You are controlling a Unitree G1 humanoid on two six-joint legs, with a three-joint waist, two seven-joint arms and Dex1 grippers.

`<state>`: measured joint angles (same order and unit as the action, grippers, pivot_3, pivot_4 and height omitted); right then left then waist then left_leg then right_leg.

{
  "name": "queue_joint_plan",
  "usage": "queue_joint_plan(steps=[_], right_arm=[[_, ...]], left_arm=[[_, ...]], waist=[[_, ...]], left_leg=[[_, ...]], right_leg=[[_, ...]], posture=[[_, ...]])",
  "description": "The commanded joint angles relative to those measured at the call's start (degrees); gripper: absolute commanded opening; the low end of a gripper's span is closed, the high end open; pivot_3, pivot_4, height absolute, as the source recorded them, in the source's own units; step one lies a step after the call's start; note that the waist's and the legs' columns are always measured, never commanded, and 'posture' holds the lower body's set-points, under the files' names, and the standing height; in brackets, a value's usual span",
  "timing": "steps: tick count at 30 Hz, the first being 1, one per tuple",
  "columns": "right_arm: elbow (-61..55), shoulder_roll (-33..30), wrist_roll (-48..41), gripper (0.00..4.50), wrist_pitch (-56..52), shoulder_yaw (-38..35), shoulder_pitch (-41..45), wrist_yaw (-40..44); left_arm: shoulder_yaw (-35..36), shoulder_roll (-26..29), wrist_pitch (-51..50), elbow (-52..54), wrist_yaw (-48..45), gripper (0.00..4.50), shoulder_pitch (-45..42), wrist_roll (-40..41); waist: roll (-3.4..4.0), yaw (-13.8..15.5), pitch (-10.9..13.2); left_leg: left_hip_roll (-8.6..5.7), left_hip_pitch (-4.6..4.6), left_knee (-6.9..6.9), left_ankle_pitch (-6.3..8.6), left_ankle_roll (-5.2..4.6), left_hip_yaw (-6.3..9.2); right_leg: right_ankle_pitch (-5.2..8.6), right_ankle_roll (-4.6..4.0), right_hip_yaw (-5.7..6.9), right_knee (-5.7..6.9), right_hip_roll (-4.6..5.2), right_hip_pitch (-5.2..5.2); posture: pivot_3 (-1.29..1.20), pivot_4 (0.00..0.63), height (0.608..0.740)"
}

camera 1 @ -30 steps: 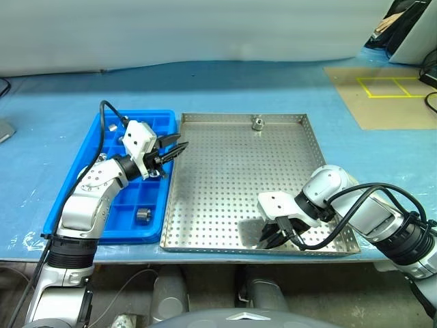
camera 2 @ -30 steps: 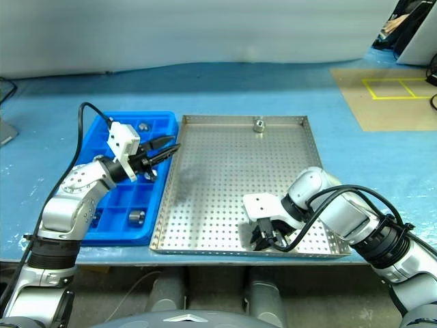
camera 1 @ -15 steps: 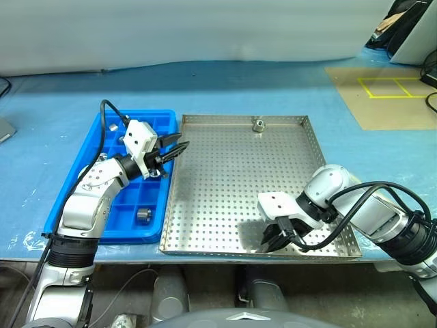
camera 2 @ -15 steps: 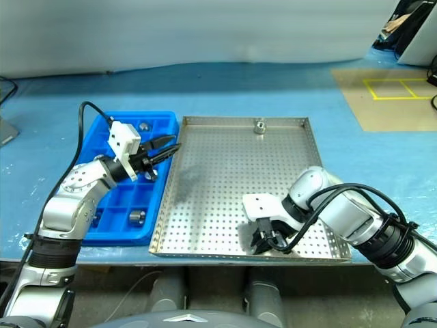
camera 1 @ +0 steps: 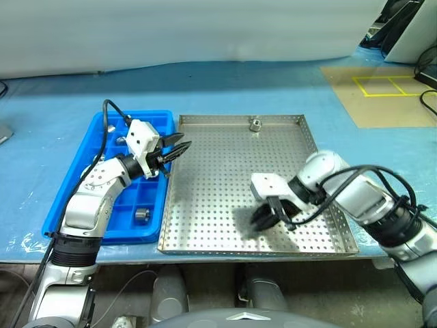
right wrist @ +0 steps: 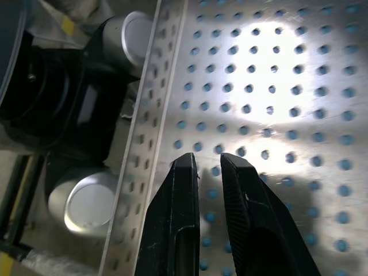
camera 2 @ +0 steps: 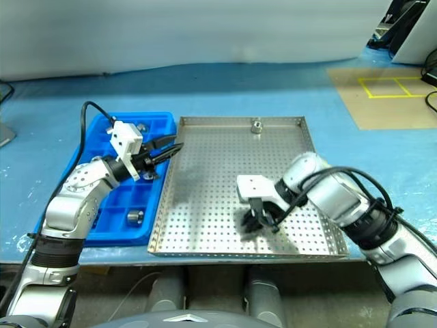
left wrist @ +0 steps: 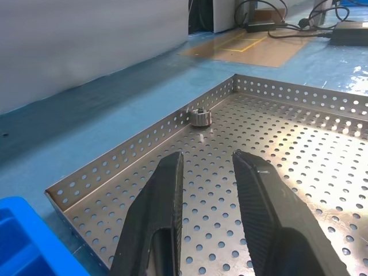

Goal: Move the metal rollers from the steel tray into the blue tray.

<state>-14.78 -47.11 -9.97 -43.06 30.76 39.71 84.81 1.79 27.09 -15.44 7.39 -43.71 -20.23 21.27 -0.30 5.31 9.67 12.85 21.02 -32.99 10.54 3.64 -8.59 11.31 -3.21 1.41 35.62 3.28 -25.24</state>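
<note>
The steel tray [camera 1: 218, 171] lies in the middle of the blue table. One metal roller [camera 1: 255, 125] stands against its far rim and also shows ahead of the left fingers [left wrist: 200, 117]. The blue tray [camera 1: 102, 236] sits against the steel tray's left side, with a roller [camera 1: 141, 214] in a near compartment. My left gripper [camera 1: 183, 147] hovers level over the seam between the trays, fingers apart and empty. My right gripper [camera 1: 268, 219] hangs above the near middle of the steel tray and points down. Its fingers [right wrist: 185, 172] are almost together, with nothing visible between them.
A tan mat [camera 1: 382, 89] with yellow tape lines lies at the far right of the table. Grey cylinders [right wrist: 138, 34] sit below the table's front edge. A black cable [camera 1: 106, 130] loops over the far end of the blue tray.
My right gripper has lifted off the steel tray's near edge and moved inward, towards the tray's middle. The left arm has kept still.
</note>
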Motion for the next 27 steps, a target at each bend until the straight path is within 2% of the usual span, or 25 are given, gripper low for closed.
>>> queue_joint_plan(steps=[1, 6, 9, 12, 16, 19, 22, 27], right_arm=[[1.19, 1.54, -2.73, 0.68, -1.71, -4.17, 3.88, -0.84], [5.53, 4.84, -4.32, 0.68, -2.31, -9.8, 7.06, -5.95], [11.1, 8.05, -2.15, 0.68, 2.73, -15.57, 6.4, -15.67], [26.67, 14.23, 1.28, 0.68, 11.06, -20.09, 8.08, -28.41], [50.88, 22.03, 5.23, 0.68, 21.83, -25.73, 15.2, -48.23], [63.94, 26.22, 4.14, 0.68, 26.24, -30.51, 20.13, -57.44], [73.11, 29.42, 3.0, 1.23, 31.41, -34.92, 23.79, -64.85], [81.02, 32.73, 2.36, 2.95, 35.64, -38.75, 26.95, -68.85]], left_arm=[[0.53, 0.27, 1.0, 0.65, -0.31, 1.42, -0.81, 0.12], [0.19, -0.05, 1.38, -0.43, -0.48, 1.42, -1.72, -0.1], [-0.22, -0.42, 1.6, -0.94, -0.61, 1.42, -2.23, -0.26], [-0.42, -0.55, 1.66, -1.12, -0.97, 1.42, -2.42, -0.19], [-0.67, -0.56, 1.66, -1.61, -1.34, 1.42, -2.94, -0.14], [-1.14, -0.78, 1.7, -2.06, -1.59, 1.42, -3.48, -0.34], [-1.55, -1.15, 1.49, -2.12, -1.69, 1.42, -4.11, -0.31], [-1.67, -1.25, 1.38, -1.94, -1.81, 1.42, -3.94, -0.29]], waist=[[0.0, 0.01, 0.0], [0.0, 0.01, 0.0], [-0.01, 0.16, 0.0], [-0.03, -0.12, -0.02], [0.0, -1.0, 0.0], [0.02, -1.42, 0.02], [0.04, -1.59, 0.03], [0.05, -1.57, 0.03]], left_leg=[[0.0, 0.0, 0.0, 0.0, 0.0, 0.0], [0.0, 0.06, 0.01, -0.03, 0.04, 0.0], [-0.01, 0.1, 0.0, -0.06, 0.09, 0.0], [-0.04, 0.08, -0.07, -0.07, 0.12, -0.01], [-0.04, 0.07, -0.05, -0.15, 0.27, -0.01], [-0.04, 0.19, 0.0, -0.16, 0.28, -0.01], [-0.03, 0.31, 0.08, -0.15, 0.27, -0.03], [-0.02, 0.76, 0.05, -0.15, 0.26, -0.05]], right_leg=[[0.0, 0.0, 0.0, 0.0, 0.0, 0.0], [-0.01, -0.02, 0.0, -0.02, -0.01, -0.02], [-0.01, -0.03, 0.0, -0.06, 0.0, 0.01], [-0.02, -0.02, -0.03, -0.02, 0.01, 0.01], [-0.04, -0.06, -0.01, 0.06, 0.0, -0.06], [-0.04, -0.08, -0.01, 0.04, 0.0, -0.17], [-0.03, -0.09, -0.01, -0.03, -0.02, -0.31], [-0.03, -0.13, -0.01, 0.1, -0.04, -0.82]], posture=[[0.03, 0.15, 0.74], [0.01, 0.15, 0.74], [0.01, 0.15, 0.74], [0.0, 0.15, 0.74], [-0.02, 0.15, 0.74], [-0.02, 0.15, 0.74], [-0.02, 0.15, 0.74], [-0.02, 0.15, 0.74]])
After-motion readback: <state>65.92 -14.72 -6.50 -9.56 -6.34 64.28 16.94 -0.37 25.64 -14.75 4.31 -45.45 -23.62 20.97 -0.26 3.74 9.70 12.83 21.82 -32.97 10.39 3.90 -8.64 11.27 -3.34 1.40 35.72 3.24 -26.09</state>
